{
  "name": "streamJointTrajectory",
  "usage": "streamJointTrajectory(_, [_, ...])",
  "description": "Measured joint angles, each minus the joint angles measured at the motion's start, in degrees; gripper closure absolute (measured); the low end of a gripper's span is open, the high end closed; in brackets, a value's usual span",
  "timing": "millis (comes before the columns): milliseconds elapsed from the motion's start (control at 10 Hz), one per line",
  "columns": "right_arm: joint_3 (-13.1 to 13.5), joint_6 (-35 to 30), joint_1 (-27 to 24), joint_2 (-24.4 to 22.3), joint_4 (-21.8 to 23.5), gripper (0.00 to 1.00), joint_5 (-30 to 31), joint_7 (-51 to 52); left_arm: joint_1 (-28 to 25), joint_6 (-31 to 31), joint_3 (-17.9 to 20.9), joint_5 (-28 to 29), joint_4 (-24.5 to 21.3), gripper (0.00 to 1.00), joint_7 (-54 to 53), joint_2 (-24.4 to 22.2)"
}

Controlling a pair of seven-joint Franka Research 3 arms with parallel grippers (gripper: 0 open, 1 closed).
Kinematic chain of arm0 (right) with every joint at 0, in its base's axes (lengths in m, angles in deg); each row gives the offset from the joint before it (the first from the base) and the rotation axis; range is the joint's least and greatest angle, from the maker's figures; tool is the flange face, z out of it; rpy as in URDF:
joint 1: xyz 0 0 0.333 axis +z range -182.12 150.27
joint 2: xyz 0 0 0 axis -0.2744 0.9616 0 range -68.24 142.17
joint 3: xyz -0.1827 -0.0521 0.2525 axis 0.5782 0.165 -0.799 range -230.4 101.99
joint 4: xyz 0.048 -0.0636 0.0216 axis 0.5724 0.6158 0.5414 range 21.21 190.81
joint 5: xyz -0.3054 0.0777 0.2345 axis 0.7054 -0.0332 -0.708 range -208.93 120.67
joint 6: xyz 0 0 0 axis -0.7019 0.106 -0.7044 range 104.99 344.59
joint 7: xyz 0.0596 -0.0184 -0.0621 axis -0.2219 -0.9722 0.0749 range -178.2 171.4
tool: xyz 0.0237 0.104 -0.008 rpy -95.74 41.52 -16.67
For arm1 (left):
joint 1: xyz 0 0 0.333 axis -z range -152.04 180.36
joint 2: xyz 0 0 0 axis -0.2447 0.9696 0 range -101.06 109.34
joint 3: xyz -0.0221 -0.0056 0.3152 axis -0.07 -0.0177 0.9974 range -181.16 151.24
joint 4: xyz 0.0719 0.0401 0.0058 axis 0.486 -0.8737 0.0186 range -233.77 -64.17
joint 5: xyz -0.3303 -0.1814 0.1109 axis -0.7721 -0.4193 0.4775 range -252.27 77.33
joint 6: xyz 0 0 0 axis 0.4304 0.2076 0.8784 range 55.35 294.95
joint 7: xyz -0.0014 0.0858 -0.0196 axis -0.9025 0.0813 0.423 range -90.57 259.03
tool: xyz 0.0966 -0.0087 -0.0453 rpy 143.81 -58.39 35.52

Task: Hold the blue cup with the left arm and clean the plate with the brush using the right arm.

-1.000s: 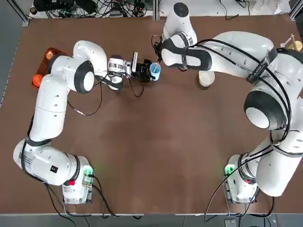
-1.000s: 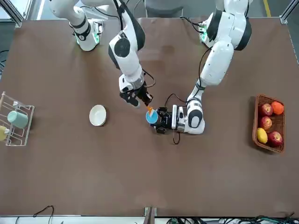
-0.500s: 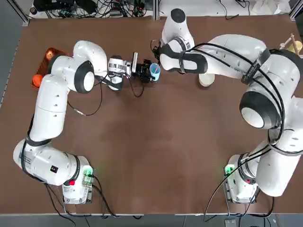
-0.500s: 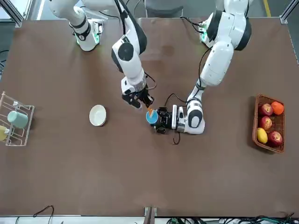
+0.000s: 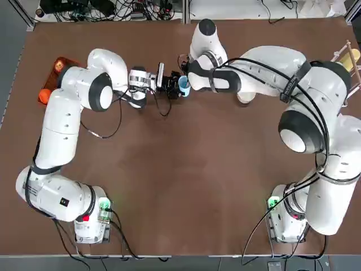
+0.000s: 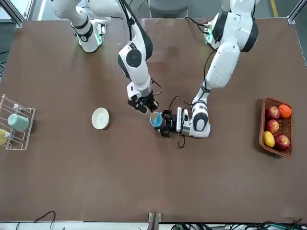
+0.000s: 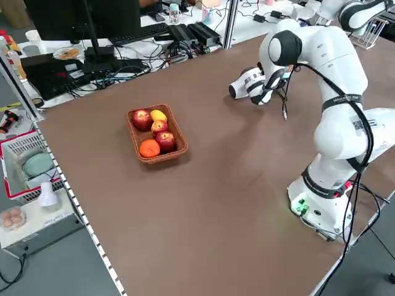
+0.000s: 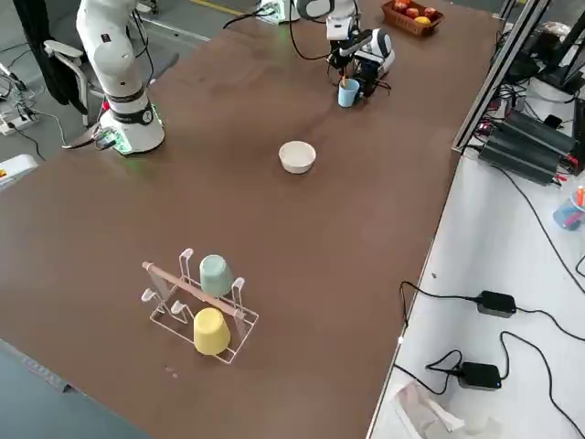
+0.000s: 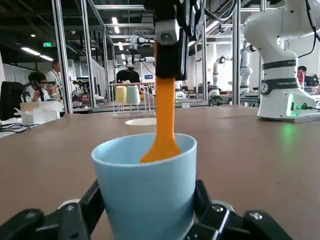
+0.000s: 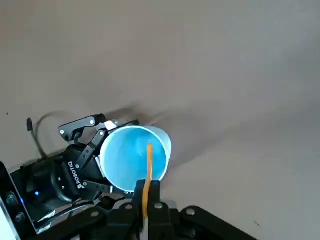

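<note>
Clasping the light-blue plastic cup (image 9: 145, 200), the left pincer (image 9: 150, 187) is set; the right pincer (image 10: 145, 187), above, grips the orange brush (image 10: 149, 165); the round white dish (image 6: 100, 118), apart, awaits cleaning.

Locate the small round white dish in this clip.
In the front view, the small round white dish lies on the brown tabletop, left of the light-blue plastic cup and right of the white wire rack.

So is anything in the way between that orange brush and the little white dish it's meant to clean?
Yes: the orange-handled brush dips into the light-blue plastic cup, so the cup's rim surrounds it. Beyond that, nothing visible stands before the round white dish.
</note>
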Motion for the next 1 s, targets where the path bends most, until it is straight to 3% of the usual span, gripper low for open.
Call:
streamJointTrajectory(600, [0.7, -0.8, 1.8, 4.6, -7.1, 0.95, 0.5, -4.9, 0.1, -0.6, 0.5, 0.0, -0.1, 0.25, 0.0, 0.0])
streamJointTrajectory(1000, [2.0, -1.5, 1.8, 5.9, -8.2, 0.95, 0.5, -6.2, 0.1, -0.5, 0.5, -0.2, 0.0, 0.25, 0.0, 0.0])
